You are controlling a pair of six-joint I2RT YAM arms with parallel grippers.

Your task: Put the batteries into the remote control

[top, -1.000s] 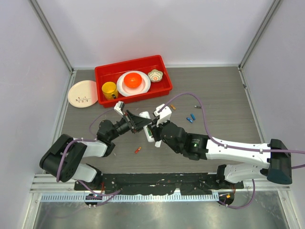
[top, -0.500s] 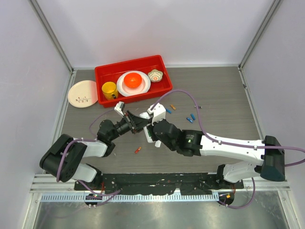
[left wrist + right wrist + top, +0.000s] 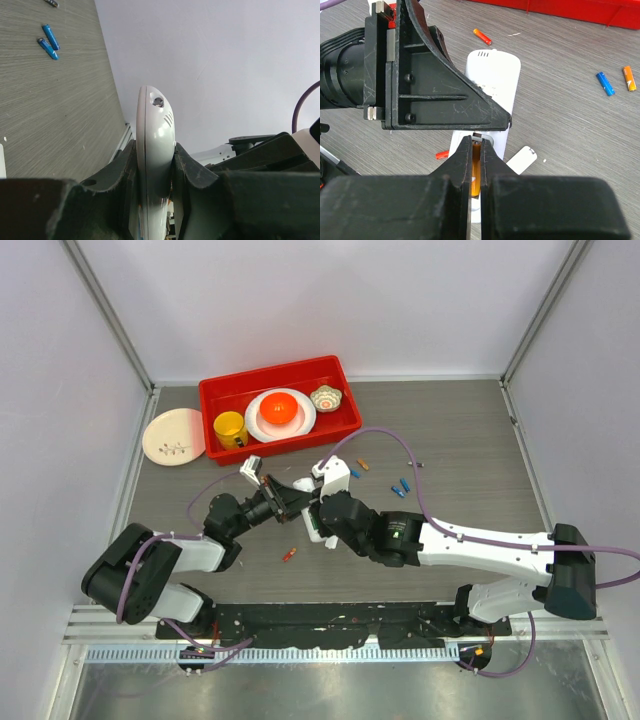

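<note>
My left gripper (image 3: 296, 497) is shut on the white remote control (image 3: 312, 527) and holds it edge-on between its jaws in the left wrist view (image 3: 154, 145). My right gripper (image 3: 318, 512) is shut on an orange battery (image 3: 477, 172), with its tips (image 3: 476, 141) at the remote's (image 3: 493, 75) open battery bay, right beside the left gripper (image 3: 430, 85). Loose batteries lie on the table: a red one (image 3: 289, 555), an orange one (image 3: 363, 465), blue ones (image 3: 401, 487) and a dark one (image 3: 413, 463). The blue ones also show in the left wrist view (image 3: 49, 41).
A small white cover piece (image 3: 522, 160) lies on the table by the remote. A red tray (image 3: 270, 372) at the back holds a yellow cup (image 3: 230, 428), a plate with an orange object (image 3: 281, 410) and a small bowl (image 3: 326, 398). A white plate (image 3: 173, 436) lies left of it.
My right gripper has turned a little over the remote, with the orange battery in it. My left gripper holds the remote in almost the same place.
</note>
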